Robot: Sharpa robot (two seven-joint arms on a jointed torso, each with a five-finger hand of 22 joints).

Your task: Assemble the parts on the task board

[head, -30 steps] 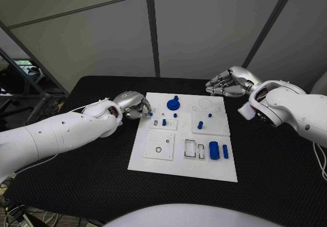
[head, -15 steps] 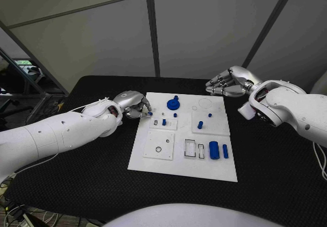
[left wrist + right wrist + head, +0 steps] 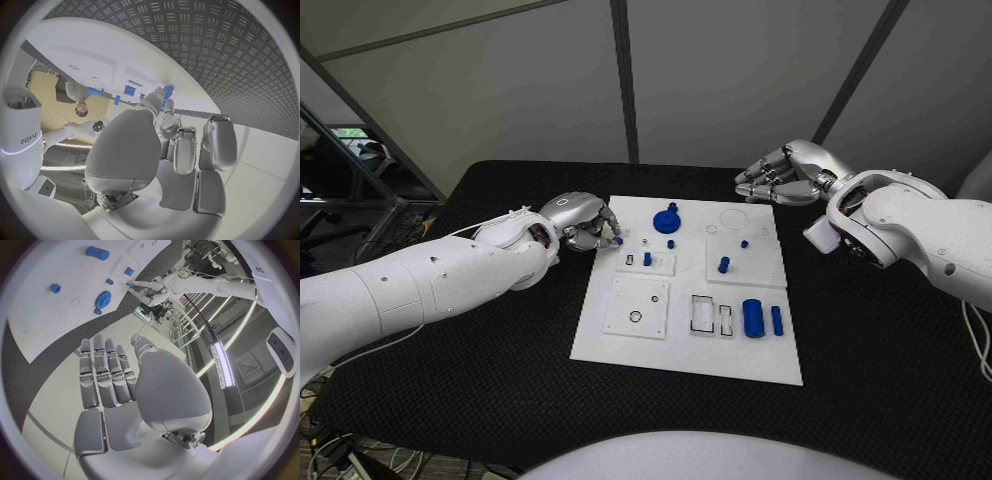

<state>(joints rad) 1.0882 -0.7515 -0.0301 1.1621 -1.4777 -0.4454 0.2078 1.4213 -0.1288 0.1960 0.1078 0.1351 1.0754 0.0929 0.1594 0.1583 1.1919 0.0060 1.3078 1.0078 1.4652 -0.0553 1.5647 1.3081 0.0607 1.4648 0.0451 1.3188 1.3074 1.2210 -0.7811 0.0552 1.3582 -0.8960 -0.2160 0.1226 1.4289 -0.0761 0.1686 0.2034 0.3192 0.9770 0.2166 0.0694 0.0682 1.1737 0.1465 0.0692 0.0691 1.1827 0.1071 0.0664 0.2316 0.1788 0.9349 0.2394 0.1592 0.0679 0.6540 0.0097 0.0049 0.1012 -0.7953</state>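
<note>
Two hands flank the board. Left hand pinches a small blue part at the board's far-left edge. Right hand, fingers curled and holding nothing, hovers beyond the far-right corner over open table.

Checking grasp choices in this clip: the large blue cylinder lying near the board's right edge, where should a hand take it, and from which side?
Probably at mid-length, coming from above with fingers across its width. The large blue cylinder lies flat on the task board, long axis running away from the robot. A thin blue bar and a white slot piece flank it closely, so the finger gaps look tight.
</note>
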